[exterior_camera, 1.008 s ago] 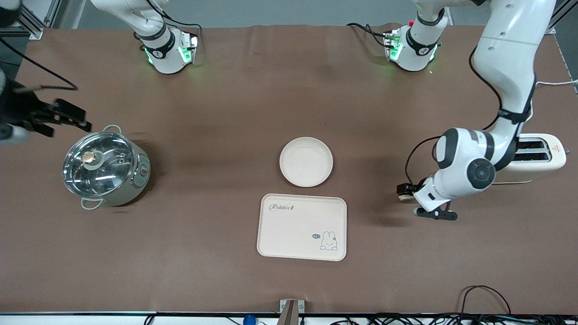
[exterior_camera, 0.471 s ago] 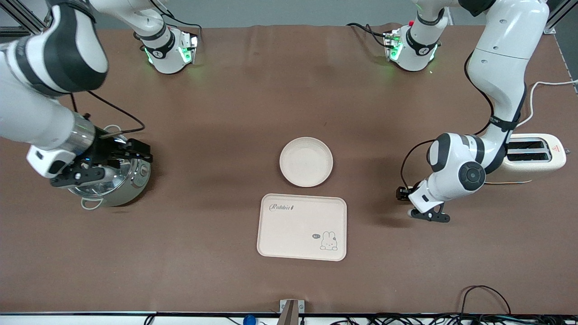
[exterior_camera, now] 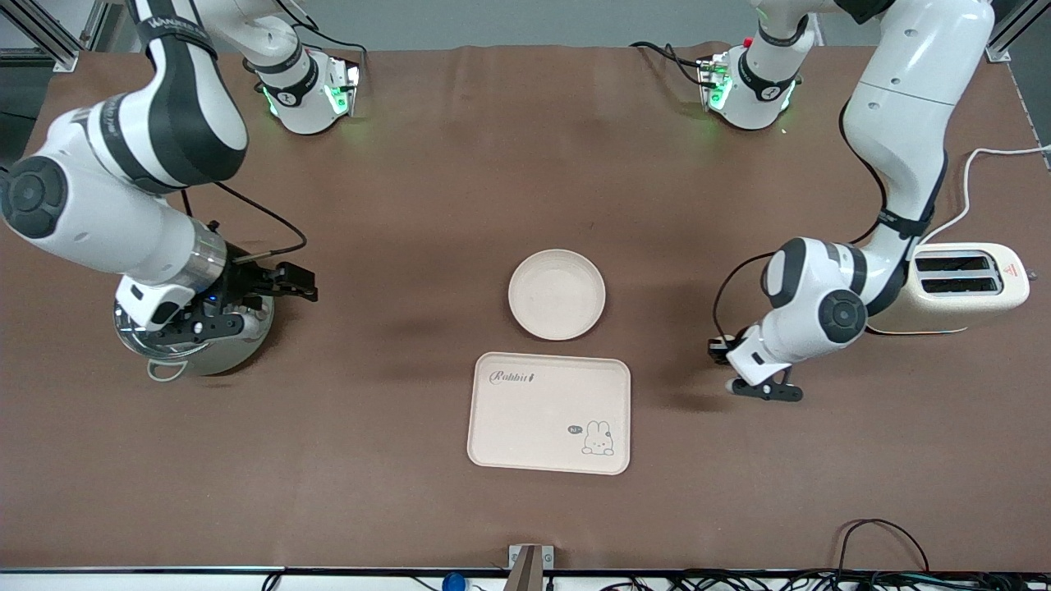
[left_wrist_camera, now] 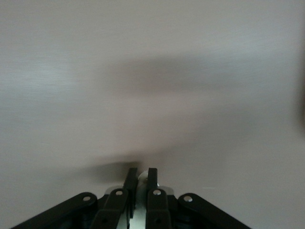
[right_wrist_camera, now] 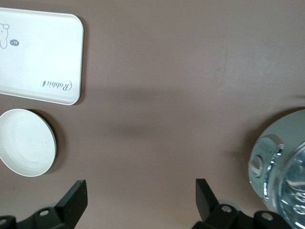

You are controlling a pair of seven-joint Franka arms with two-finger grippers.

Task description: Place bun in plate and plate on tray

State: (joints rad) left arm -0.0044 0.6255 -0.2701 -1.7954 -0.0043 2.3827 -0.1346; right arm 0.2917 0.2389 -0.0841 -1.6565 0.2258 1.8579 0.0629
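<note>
**Bun pinched in the left tool, plate and tray both bare**

I take the plate (exterior_camera: 557, 294) as my landmark, sitting mid-desk (exterior_camera: 427, 205). The tray (exterior_camera: 549, 413) lies just beside it, nearer to the front camera, with its bunny drawing at the corner away from the plate; the two are close but not touching.

My left tool (exterior_camera: 733, 367) is low over the bare desk toward the left arm's end from the plate, with the toaster (exterior_camera: 961, 286) farther out that way. In the left wrist view its fingers (left_wrist_camera: 131, 179) are drawn narrow on a small white lump, the bun (left_wrist_camera: 142, 175), mostly hidden between them.

My right tool (exterior_camera: 283, 287) hangs over the steel pot (exterior_camera: 193, 341) toward the right arm's end from the plate, spread wide, holding nothing.
</note>
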